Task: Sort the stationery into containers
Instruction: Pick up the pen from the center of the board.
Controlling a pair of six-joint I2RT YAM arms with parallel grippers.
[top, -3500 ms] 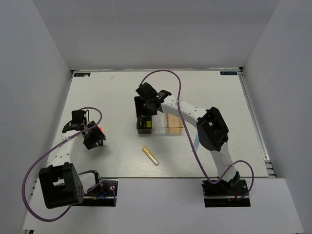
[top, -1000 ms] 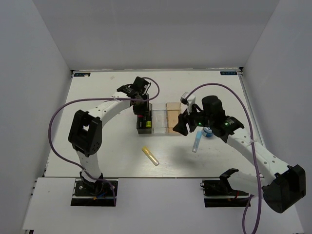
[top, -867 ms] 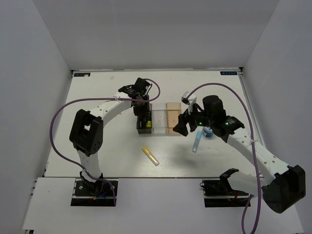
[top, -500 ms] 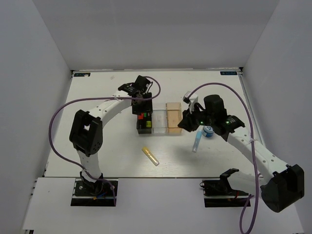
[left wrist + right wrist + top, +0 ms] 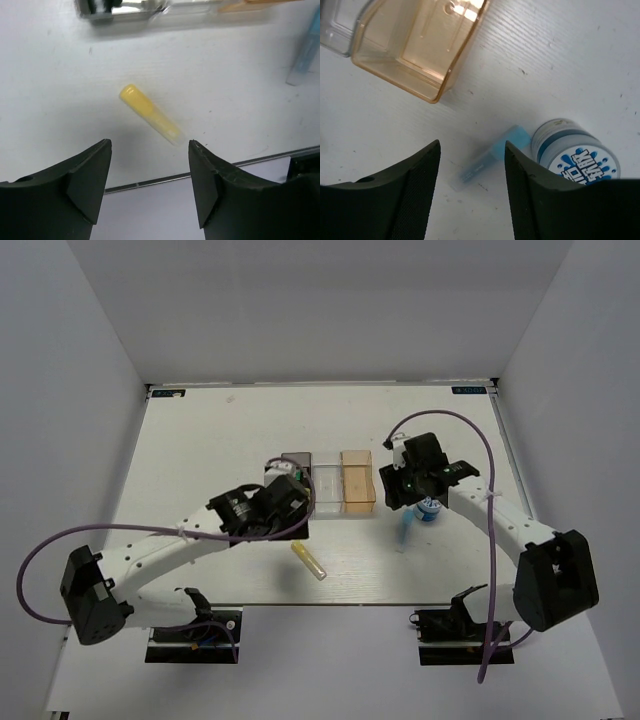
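A yellow highlighter [image 5: 309, 560] [image 5: 150, 114] lies on the white table near the front edge. My left gripper [image 5: 289, 521] [image 5: 150, 145] hovers above it, open and empty, with the highlighter just beyond the fingertips. The containers stand in a row: dark grey [image 5: 297, 460], clear [image 5: 326, 486], orange [image 5: 358, 483] [image 5: 420, 45]. My left arm covers much of the dark bin. A light blue tube [image 5: 405, 532] [image 5: 487, 162] lies next to a blue-white roll [image 5: 428, 510] [image 5: 575, 150], right of the orange bin. Over the tube my right gripper [image 5: 400, 490] [image 5: 472, 145] stands open and holds nothing.
The table's front edge [image 5: 150, 182] runs just below the yellow highlighter in the left wrist view. The roll touches or nearly touches the tube's upper end. White walls close in the table on three sides.
My left arm has swung from over the dark bin toward the front, above the yellow highlighter, its jaws wider. My right gripper has shifted slightly toward the tube and roll.
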